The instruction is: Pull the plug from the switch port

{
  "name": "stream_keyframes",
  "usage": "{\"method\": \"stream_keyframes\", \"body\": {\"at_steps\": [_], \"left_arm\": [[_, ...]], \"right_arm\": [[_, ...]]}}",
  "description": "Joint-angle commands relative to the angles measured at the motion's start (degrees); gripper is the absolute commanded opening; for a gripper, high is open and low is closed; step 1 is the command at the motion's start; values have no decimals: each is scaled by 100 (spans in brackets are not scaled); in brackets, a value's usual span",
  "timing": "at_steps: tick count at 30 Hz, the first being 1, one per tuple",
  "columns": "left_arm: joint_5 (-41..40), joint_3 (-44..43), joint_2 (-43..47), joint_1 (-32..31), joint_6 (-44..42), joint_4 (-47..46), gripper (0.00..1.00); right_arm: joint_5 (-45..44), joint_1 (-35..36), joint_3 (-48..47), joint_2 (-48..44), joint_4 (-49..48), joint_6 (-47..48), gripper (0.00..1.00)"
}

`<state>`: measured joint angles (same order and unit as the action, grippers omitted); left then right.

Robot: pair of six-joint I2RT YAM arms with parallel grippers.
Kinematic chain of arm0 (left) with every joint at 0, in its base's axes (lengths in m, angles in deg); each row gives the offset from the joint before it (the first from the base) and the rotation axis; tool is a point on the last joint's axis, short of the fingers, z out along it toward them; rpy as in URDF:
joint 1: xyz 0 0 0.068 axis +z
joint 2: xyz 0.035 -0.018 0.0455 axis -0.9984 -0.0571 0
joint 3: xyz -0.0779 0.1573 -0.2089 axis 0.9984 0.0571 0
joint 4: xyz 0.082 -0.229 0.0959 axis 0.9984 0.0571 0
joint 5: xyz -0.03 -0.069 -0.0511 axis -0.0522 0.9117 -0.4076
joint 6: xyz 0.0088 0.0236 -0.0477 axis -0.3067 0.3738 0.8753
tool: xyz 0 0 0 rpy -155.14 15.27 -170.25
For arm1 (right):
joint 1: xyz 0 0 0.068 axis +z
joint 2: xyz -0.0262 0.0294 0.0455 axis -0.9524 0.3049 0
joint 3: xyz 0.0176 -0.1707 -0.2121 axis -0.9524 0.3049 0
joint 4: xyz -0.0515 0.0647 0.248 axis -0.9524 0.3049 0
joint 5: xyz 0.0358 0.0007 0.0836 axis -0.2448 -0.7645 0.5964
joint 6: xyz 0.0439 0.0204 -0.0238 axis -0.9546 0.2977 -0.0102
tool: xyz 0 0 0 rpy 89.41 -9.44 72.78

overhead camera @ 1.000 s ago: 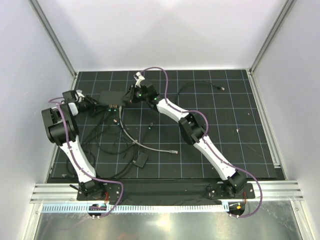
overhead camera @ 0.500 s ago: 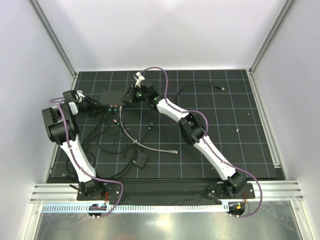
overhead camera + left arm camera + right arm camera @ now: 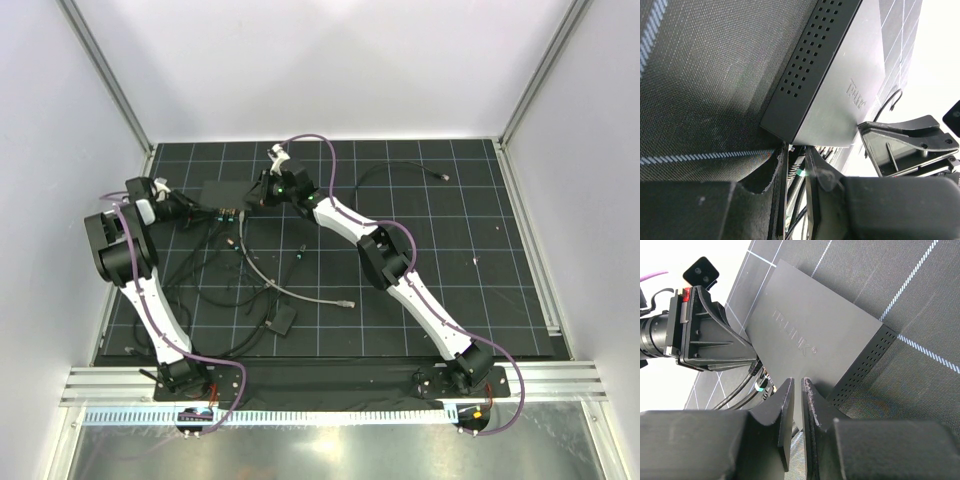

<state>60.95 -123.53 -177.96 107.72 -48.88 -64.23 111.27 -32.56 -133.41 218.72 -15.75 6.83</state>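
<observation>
The left gripper clamps the plug at the switch, which lies toward the worktop's far-left corner. The right gripper, pinched nearly closed, rests on the switch's right end. Loose cables tangle just in front of the ports, and a small black block lies toward the near edge.

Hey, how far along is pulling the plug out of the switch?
Done: the reach to the switch. In hand: the right gripper rests on its right end, apparently bracing it. The left gripper straddles a plug, grip unclear. Left: the pull itself, since the plug looks seated in the switch.
</observation>
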Motion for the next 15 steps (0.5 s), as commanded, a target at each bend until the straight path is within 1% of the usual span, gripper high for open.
{"method": "stream_keyframes", "body": {"at_steps": [1,5,7,13,15], "left_arm": [[-573,-251,-370,-43,-585,884,0],[-827,-585,-537,-43,-1112,1762,0],[-889,-656,-564,-43,-1350,1948,0],[-863,-446,-353,-25,-1465,1888,0],[-706,-384,-345,10,-1465,1800,0]], "right_arm": [[-117,31,-159,23,-65,20,18],[-143,31,-168,14,-38,20,18],[-152,22,-168,5,-38,20,18],[-135,13,-168,14,-38,11,18],[-126,13,-160,14,-29,11,18]]}}
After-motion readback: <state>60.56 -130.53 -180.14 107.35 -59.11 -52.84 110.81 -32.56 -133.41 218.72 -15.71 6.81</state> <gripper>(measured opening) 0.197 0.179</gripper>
